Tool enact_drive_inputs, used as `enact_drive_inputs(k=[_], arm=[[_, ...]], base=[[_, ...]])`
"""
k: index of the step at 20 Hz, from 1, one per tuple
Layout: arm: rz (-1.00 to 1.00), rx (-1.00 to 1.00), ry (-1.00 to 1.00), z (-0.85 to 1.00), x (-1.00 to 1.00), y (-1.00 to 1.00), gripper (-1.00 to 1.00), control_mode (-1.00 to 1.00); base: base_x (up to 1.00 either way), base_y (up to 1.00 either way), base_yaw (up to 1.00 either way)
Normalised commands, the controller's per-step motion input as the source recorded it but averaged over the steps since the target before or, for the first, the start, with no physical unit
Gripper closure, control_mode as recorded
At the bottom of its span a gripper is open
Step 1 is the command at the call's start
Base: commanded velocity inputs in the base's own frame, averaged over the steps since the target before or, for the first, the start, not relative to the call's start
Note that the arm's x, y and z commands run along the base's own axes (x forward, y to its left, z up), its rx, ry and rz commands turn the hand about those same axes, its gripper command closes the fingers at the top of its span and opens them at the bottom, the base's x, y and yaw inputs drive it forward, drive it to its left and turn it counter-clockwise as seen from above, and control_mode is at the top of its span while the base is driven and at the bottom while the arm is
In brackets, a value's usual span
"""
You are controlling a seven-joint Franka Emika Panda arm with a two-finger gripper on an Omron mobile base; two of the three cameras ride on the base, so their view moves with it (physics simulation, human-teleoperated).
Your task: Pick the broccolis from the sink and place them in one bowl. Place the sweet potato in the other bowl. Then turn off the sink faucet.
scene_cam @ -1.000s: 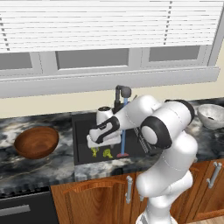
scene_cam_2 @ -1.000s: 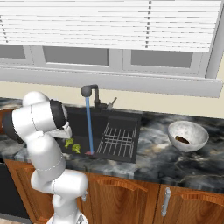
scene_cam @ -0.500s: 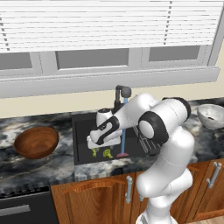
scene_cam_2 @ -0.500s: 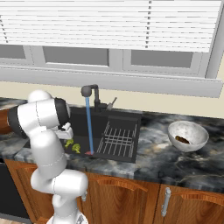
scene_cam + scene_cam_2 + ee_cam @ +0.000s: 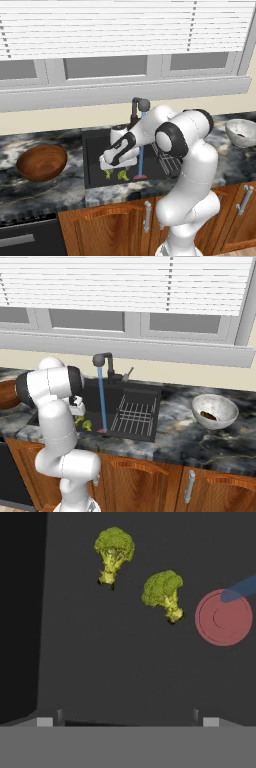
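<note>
Claw (image 5: 127,721): jaws wide apart, gripping nothing, hanging inside the sink (image 5: 95,160).
Worktop (image 5: 200,441): dark marble, surrounding the basin the claw hangs in.
Sink faucet (image 5: 102,362): behind the claw, blue stream running.
Wooden bowl (image 5: 41,162): well to the claw's left.
Speckled bowl (image 5: 215,411): far to its right, holding the sweet potato (image 5: 208,415).
Broccolis (image 5: 114,549) (image 5: 163,592): on the basin floor just ahead of the claw, apart from each other.
Red drain (image 5: 223,617): beside the nearer floret.

Occlusions and cut-offs:
- Broccolis (image 5: 115,175): partly behind the white hand in the left base view.
- Wooden bowl (image 5: 6,395): cut by the frame edge in the right base view, its edge behind the arm.
- Dark lump (image 5: 208,415) in grey bowl (image 5: 220,404): too small to identify.
</note>
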Motion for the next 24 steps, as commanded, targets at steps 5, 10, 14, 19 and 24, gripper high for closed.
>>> enact_drive_inputs(k=[5, 10, 14, 19, 24], arm=[[0.0, 0.0, 0.0, -0.17, 0.14, 0.03, -1.0, -1.0], [0.0, -0.01, -0.01, -0.14, 0.21, 0.16, -1.0, -1.0], [0.0, -0.03, -0.03, -0.2, 0.2, 0.13, -1.0, -1.0], [-0.02, -0.01, -0.08, -0.22, 0.12, 0.0, -1.0, -1.0], [-0.01, 0.0, -0.05, -0.19, 0.16, 0.0, -1.0, -1.0]], base=[[0.0, 0.0, 0.0], [0.0, 0.0, 0.0], [0.0, 0.0, 0.0], [0.0, 0.0, 0.0], [0.0, 0.0, 0.0]])
